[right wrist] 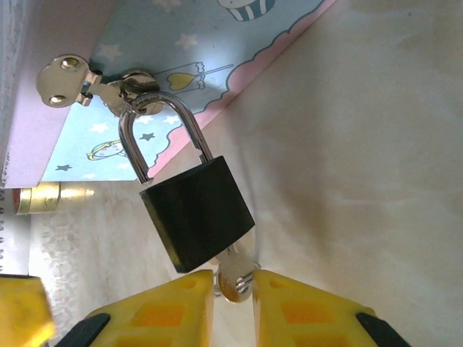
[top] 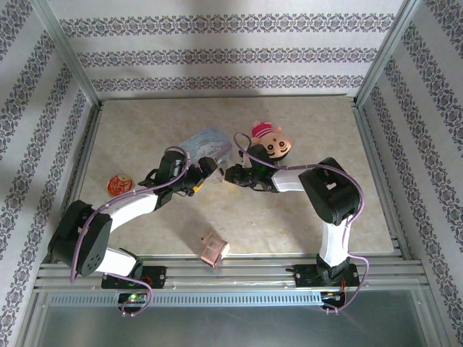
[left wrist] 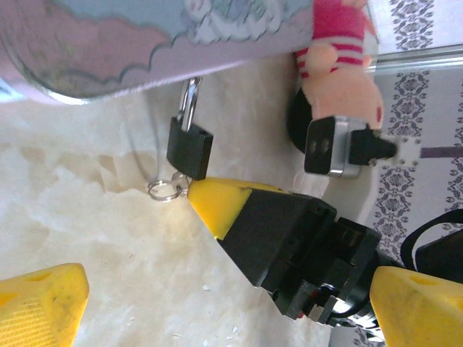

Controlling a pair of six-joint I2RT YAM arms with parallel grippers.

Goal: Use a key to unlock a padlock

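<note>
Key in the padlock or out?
In: the key sticks out of the base of the padlock, between the fingertips of the right gripper.

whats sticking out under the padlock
A silvery key pokes out below the padlock, its head between the right gripper's jaws. The key's blade is hidden inside the lock body, and whether the jaws still pinch it is unclear.
</note>
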